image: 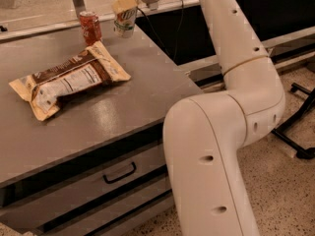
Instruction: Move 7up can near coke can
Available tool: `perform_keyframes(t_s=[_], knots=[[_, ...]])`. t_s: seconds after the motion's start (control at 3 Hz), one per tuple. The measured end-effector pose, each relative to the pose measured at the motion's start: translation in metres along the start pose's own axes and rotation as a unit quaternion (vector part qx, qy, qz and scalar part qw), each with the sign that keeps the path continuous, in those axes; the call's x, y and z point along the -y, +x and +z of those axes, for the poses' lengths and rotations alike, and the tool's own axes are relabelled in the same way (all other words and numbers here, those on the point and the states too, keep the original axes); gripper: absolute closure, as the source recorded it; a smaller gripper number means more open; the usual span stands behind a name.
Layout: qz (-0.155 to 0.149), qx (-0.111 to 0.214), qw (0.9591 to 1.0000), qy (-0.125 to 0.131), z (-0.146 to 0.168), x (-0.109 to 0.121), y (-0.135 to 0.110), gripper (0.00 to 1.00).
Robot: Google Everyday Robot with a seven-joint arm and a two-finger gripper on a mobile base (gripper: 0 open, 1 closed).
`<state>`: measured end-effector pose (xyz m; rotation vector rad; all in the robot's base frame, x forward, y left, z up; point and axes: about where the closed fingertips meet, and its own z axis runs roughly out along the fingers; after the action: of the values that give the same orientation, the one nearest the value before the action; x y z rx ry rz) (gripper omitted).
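Observation:
The 7up can (124,22), white and silver with green lettering, is held upright just above the far edge of the grey table (147,82). My gripper (126,4) reaches in from the upper right, and its tan fingers (123,1) close around the top of the can. The red coke can (91,27) stands upright a short way to the left of the 7up can, with a small gap between them. My white arm (236,82) arches over the table's right side.
A brown and cream snack bag (69,80) lies flat on the table in front of the coke can. A drawer with a black handle (119,173) is under the tabletop. A black stand leg (300,136) is on the floor at right.

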<state>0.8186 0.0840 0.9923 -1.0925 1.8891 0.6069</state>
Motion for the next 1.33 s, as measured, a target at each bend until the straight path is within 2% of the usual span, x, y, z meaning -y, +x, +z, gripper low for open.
perform_keyframes(t_s=[0.33,0.67,1.0,1.33], knots=[[-0.024,-0.014,0.9996,-0.005,0.006,-0.010,-0.005,0.68],[-0.042,-0.026,0.9987,-0.010,0.011,-0.019,-0.008,0.67],[-0.050,-0.030,0.9982,-0.014,0.014,-0.023,-0.009,0.66],[-0.050,-0.030,0.9981,-0.021,0.017,-0.025,-0.008,0.61]])
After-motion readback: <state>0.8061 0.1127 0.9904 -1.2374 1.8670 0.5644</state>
